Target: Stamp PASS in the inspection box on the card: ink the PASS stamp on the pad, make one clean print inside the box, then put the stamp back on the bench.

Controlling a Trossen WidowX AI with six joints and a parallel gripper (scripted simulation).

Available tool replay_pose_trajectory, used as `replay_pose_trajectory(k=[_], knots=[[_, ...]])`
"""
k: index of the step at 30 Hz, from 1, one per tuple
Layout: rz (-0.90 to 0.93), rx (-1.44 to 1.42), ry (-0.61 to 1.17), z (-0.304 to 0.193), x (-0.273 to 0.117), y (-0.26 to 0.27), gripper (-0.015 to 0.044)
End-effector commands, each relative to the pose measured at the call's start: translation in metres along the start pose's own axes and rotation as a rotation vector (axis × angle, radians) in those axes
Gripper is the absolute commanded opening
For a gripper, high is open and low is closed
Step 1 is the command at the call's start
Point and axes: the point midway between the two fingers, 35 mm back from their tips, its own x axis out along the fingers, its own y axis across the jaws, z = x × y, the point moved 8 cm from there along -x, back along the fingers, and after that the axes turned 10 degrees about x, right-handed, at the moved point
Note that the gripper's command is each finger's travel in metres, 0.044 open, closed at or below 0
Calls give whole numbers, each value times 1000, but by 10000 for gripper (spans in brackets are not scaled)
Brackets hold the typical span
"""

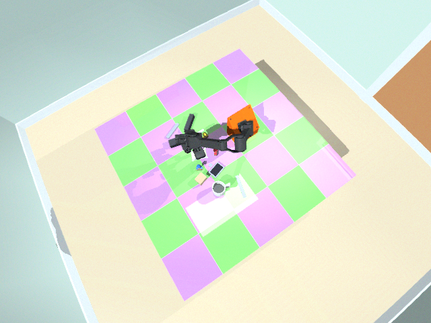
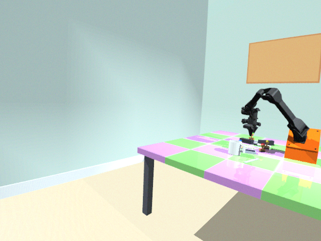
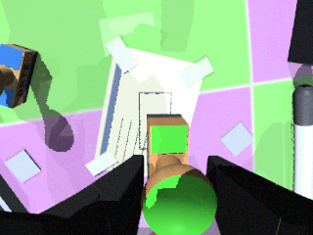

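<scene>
My gripper [image 3: 175,164] [image 2: 251,134] is shut on the green-topped stamp [image 3: 168,139] [image 2: 251,137], which has a wooden body and a round green knob. The stamp hangs low over the white card [image 3: 185,73]. In the wrist view it covers the lower right part of the dashed inspection box [image 3: 140,117]. No print shows in the visible part of the box; the covered part is hidden. The stamp's face and any lettering are hidden. The ink pad [image 1: 216,169] [image 2: 249,150], dark with a pale frame, lies to one side of the card.
A blue-topped stamp [image 3: 11,56] [image 1: 199,167] stands beside the card. A red stamp [image 1: 216,152], a yellow-topped one [image 1: 204,134], a white mug [image 1: 218,188] [image 2: 234,147] and a tan block [image 1: 201,178] are nearby. A white marker [image 3: 303,152] lies right of the card.
</scene>
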Motion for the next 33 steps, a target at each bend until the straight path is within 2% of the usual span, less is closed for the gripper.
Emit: replay_pose_trajectory(k=[1,33], knots=[[1,4,-1,0,3,0,0],[1,5,-3,0,24,1,0]])
